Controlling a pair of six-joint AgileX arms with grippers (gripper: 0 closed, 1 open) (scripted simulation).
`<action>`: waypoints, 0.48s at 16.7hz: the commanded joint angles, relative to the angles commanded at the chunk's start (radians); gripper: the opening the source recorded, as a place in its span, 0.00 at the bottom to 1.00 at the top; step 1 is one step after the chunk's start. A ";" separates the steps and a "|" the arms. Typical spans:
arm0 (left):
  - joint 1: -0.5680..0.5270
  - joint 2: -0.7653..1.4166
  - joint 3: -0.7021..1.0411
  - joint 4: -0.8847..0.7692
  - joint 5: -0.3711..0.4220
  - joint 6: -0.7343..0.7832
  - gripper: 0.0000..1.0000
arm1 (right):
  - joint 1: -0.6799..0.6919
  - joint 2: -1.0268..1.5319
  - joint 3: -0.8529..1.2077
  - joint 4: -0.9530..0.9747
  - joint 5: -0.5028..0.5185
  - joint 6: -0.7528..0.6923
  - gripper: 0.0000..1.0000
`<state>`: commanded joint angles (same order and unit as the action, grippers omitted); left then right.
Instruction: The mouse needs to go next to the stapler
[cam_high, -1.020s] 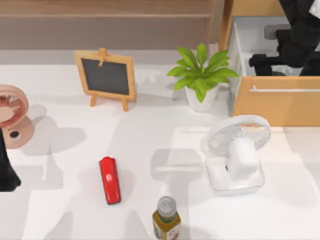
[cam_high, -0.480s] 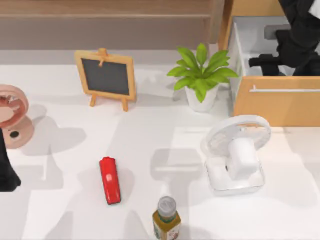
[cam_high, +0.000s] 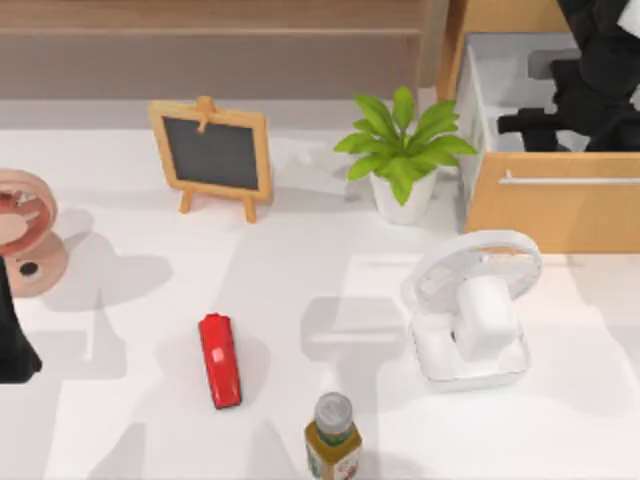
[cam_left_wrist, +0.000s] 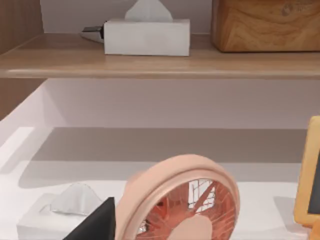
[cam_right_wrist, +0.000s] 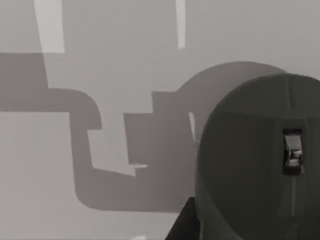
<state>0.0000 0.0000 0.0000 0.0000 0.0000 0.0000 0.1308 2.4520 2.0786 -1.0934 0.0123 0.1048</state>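
The red stapler (cam_high: 220, 360) lies on the white table, left of centre and towards the front. In the right wrist view the mouse (cam_right_wrist: 250, 165) is a dark grey dome with a scroll wheel, resting on a pale floor very close below the camera. My right gripper (cam_high: 515, 125) reaches into the open drawer (cam_high: 550, 205) at the back right, its black arm covering much of the inside. A dark fingertip (cam_right_wrist: 181, 226) sits just beside the mouse. My left arm (cam_high: 12, 345) is parked at the table's left edge.
A white fan (cam_high: 475, 310) stands in front of the drawer, and a green-labelled bottle (cam_high: 332, 435) stands at the front edge near the stapler. A potted plant (cam_high: 403, 150) and a small chalkboard (cam_high: 212, 152) stand at the back. A pink fan (cam_high: 25, 230) is at the left.
My right arm has shifted only slightly inside the drawer. The stapler, bottle, fans and left arm are where they were.
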 joint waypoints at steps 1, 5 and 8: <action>0.000 0.000 0.000 0.000 0.000 0.000 1.00 | 0.000 0.000 0.000 0.000 0.000 0.000 0.00; 0.000 0.000 0.000 0.000 0.000 0.000 1.00 | 0.007 -0.060 0.000 -0.037 0.020 0.030 0.00; 0.000 0.000 0.000 0.000 0.000 0.000 1.00 | 0.016 -0.130 -0.018 -0.066 0.048 0.093 0.00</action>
<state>0.0000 0.0000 0.0000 0.0000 0.0000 0.0000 0.1469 2.3216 2.0602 -1.1593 0.0598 0.1978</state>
